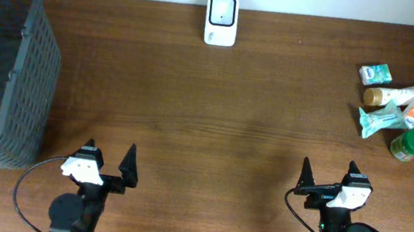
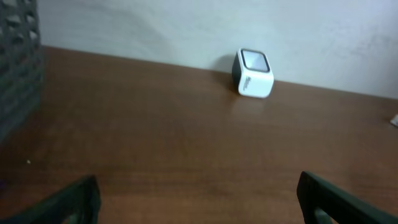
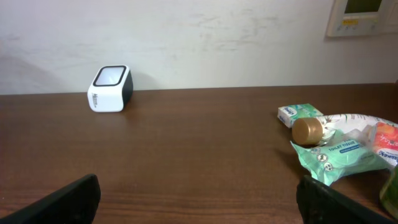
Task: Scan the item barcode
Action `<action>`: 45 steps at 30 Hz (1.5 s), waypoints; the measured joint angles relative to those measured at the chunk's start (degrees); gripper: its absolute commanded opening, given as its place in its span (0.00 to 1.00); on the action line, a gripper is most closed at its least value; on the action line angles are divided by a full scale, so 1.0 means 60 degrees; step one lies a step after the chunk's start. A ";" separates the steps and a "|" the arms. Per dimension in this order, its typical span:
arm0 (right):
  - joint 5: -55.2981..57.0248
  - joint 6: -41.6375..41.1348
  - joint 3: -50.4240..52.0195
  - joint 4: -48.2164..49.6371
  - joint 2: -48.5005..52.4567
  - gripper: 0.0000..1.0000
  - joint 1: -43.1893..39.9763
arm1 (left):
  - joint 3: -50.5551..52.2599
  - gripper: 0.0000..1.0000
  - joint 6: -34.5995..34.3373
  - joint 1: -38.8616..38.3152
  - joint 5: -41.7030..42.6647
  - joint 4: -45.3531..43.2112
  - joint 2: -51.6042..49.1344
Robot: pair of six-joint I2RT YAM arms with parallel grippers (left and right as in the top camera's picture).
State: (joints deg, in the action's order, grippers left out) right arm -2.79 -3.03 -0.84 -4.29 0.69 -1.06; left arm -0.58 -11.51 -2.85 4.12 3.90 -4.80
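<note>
At the far edge of the dark brown wooden table (image 1: 216, 109), against the pale wall, sits the small white box-shaped barcode scanner (image 1: 221, 19), its window facing up. A cluster of small packaged items (image 1: 407, 114) lies at the right end, well apart from it, among them a teal tissue pack (image 3: 339, 155) and a green-lidded jar (image 1: 411, 144). A grey plastic mesh basket (image 1: 5, 65) stands at the left end. Near the front edge, the left claw (image 1: 111, 151) and the right claw (image 1: 329, 168) both have their fingers spread wide, holding nothing.
</note>
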 measured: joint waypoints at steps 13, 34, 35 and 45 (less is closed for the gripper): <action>-0.0004 0.0000 0.0000 0.0000 0.0000 0.99 0.0000 | 0.0000 0.99 0.1676 0.0146 -0.0007 0.0004 0.0659; -0.0004 -0.0004 0.0000 0.0000 0.0000 0.99 0.0000 | 0.0000 0.99 0.2000 0.0758 -0.1166 0.0069 0.0659; -0.0004 -0.0004 0.0000 0.0000 0.0000 0.99 0.0000 | 0.0000 0.99 0.2000 0.0758 -0.1206 0.0069 0.0659; -0.0004 -0.0004 0.0000 0.0000 0.0000 0.99 0.0000 | -0.0004 0.99 0.2000 0.0758 -0.1341 0.0062 0.0659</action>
State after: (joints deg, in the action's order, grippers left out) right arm -2.81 -3.05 -0.84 -4.29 0.69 -1.06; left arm -0.60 0.49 1.69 -3.92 4.27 -0.84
